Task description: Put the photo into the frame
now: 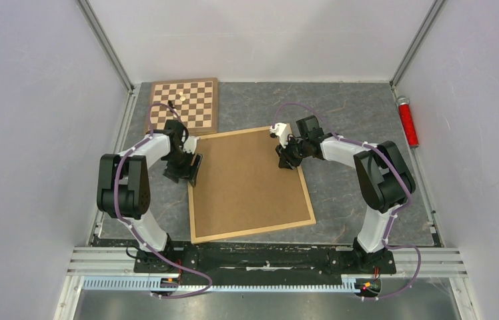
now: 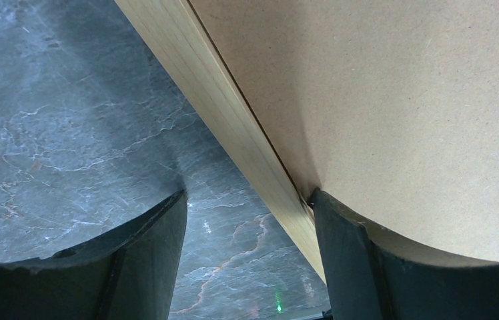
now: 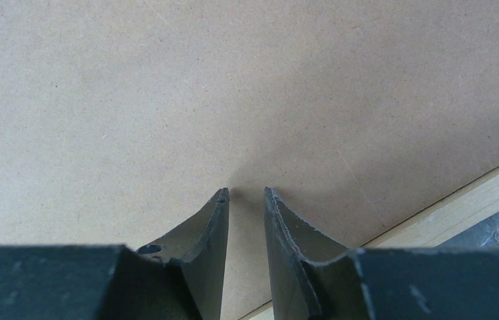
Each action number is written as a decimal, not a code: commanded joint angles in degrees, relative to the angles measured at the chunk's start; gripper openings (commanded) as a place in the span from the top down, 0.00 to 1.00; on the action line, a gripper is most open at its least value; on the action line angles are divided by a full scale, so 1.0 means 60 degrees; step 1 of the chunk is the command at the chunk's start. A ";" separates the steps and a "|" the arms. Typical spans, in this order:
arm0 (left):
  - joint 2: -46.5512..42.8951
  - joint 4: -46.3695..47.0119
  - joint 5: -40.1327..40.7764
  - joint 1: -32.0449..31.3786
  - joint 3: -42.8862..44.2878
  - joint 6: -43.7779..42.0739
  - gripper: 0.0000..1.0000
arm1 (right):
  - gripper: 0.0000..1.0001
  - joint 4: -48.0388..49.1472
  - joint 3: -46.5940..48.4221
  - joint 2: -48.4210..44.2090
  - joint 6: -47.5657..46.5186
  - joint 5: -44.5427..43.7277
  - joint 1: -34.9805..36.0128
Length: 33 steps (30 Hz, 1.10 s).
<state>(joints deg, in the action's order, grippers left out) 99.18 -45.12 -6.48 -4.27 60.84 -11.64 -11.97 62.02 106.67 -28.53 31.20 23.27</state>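
Grey tabletop (image 1: 353, 113); frame (image 2: 233, 127) rail between left end effector (image 2: 248, 197) jaws, spread wide.

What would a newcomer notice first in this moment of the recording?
The large light-wood frame lying flat mid-table, filled by a brown backing board, dominates. The left gripper, jaws wide, straddles its left edge, while the right gripper, jaws narrowly apart, sits over the board's far right corner. A chessboard lies at the far left and a red cylinder by the right wall.
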 commanded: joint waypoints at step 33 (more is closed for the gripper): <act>-0.0627 -0.0666 -0.0365 0.0571 0.0537 -0.0365 0.25 | 0.72 -0.1811 -0.0596 0.0788 0.0172 -0.0278 0.0120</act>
<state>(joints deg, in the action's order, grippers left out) 97.84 -48.05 -7.64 -2.17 61.95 -12.43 -11.94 62.02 106.69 -28.53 31.22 23.24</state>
